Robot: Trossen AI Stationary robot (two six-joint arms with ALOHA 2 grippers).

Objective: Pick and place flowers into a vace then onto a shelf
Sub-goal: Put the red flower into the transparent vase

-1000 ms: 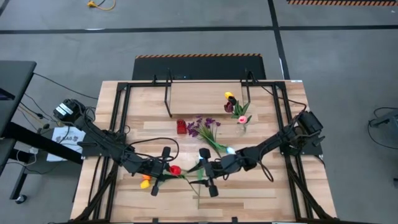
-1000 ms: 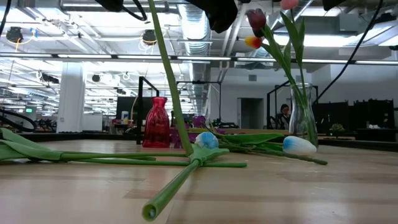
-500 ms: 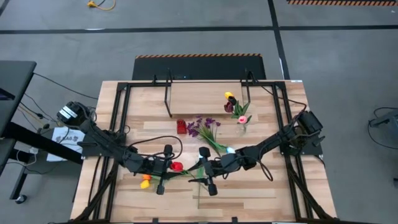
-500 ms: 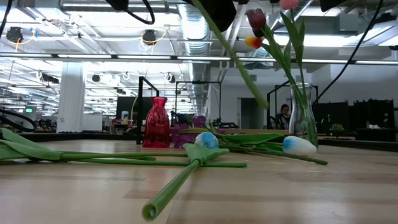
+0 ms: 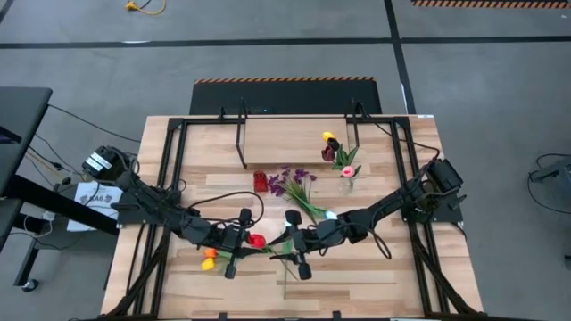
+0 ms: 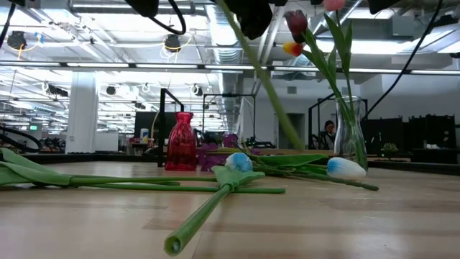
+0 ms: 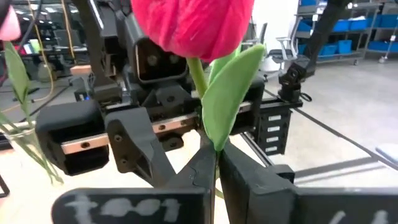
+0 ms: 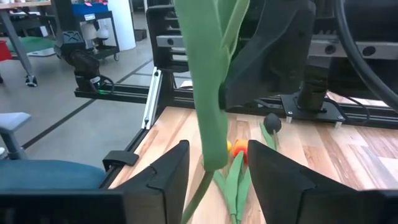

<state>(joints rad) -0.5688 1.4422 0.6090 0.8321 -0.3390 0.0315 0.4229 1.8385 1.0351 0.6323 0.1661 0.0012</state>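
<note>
My left gripper [image 5: 239, 244] is shut on a red tulip [image 7: 186, 25] on a green leafy stem [image 6: 266, 79], lifted over the table's near middle. My right gripper [image 5: 294, 245] faces it, open. Its fingers stand on either side of the hanging stem [image 8: 208, 118] without touching it. A clear glass vase [image 5: 345, 176] holds yellow, maroon and pink tulips and stands by the shelf [image 5: 285, 143]. Orange and yellow tulips [image 5: 209, 260], a purple sprig [image 5: 290, 183] and white-blue tulips [image 6: 345, 167] lie on the table. My left gripper pinches the red tulip's stem [image 7: 215, 163] between its two fingers, just under the leaf and bloom. The fingers come level from the table's left and lie across the stem. The bloom stands above the fingers, and the stem slants down below them toward my right gripper.
A red vase [image 5: 260, 182] stands left of the purple sprig. A loose stem [image 6: 208, 208] and leaves [image 6: 43, 176] lie on the near tabletop. A black frame [image 5: 169, 178] runs along the table's sides. A person [image 6: 329, 133] shows far behind.
My left gripper has moved a little toward the table's right with the red tulip. The tulip's stem reached down near the table a second ago. It has since swung up and slanted toward my right gripper, then sunk slightly.
</note>
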